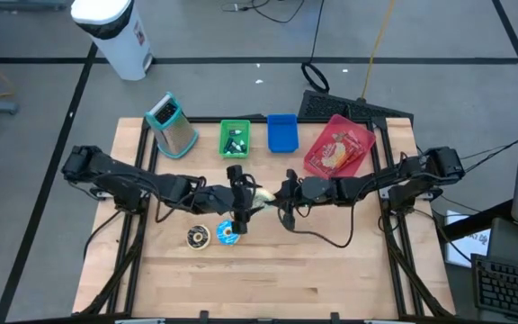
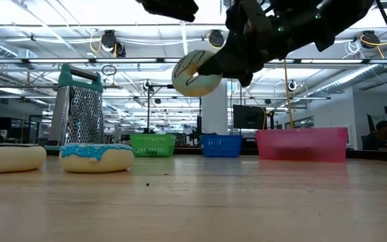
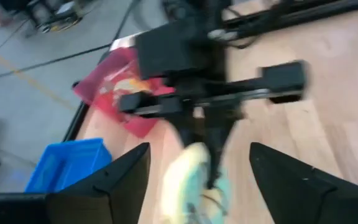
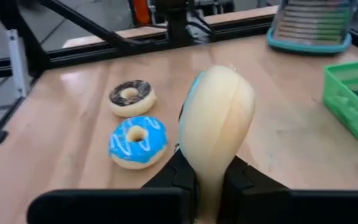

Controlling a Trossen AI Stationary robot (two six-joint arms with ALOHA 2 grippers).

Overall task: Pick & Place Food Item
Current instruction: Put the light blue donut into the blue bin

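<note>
A cream donut with pale blue icing (image 4: 216,118) hangs above the table's middle (image 1: 257,193), shut in my right gripper (image 4: 207,199), which reaches in from the table's right. My left gripper (image 3: 197,186) comes from the left and stands open. Its fingers are wide on either side of the donut (image 3: 194,180) and apart from it. In the low view the donut (image 2: 195,74) floats well above the tabletop. My right gripper pinches the donut's rim (image 4: 205,177) between its two fingers, one on each flat face. The fingers come nearly level from the table's right. The donut stands on edge beyond the fingertips, lifted clear of the table.
A chocolate donut (image 1: 198,237) and a blue-iced donut (image 1: 227,231) lie on the table near the front of the grippers. Along the far edge stand a grater (image 1: 174,126), a green basket (image 1: 235,137), a blue bin (image 1: 281,132) and a red tray (image 1: 338,147).
</note>
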